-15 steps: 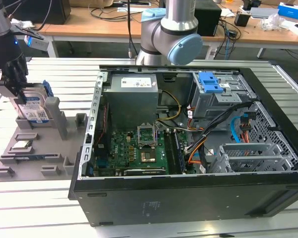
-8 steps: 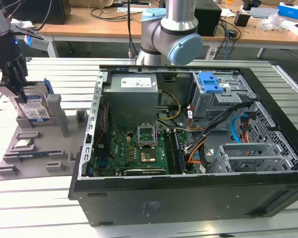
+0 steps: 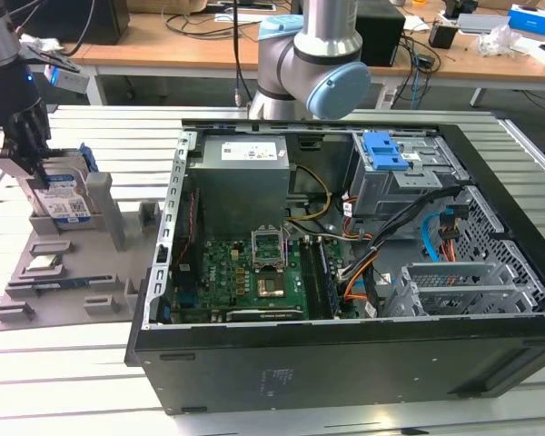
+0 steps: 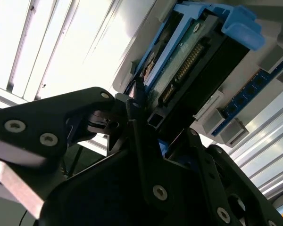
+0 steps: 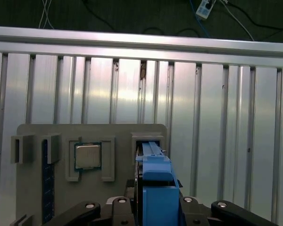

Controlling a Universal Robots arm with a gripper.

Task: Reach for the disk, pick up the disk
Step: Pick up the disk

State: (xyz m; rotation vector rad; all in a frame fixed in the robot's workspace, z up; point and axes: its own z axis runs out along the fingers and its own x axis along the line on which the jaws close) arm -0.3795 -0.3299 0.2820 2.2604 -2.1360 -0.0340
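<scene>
The disk (image 3: 65, 205) is a silver drive with a white-and-blue label and a blue bracket. It stands on edge in a slot of the grey fixture (image 3: 73, 300) at the exterior view's left. My black gripper (image 3: 36, 173) has come down over its top, one finger on each flat side, shut on it. The second wrist view shows the disk (image 4: 188, 66) with its connector row between the fingers (image 4: 134, 117), and the gripper (image 4: 162, 129) tight against it. In the first wrist view the blue bracket of the disk (image 5: 155, 181) sits between the gripper's links, its lower end still in the slot.
The fixture (image 5: 47, 134) also holds a small silver chip (image 5: 87, 156) and a blue memory strip (image 3: 59, 283). An open computer case (image 3: 345, 272) with a blue-latched drive cage (image 3: 386, 150) lies to the exterior view's right. A slatted metal table (image 5: 217, 117) carries everything.
</scene>
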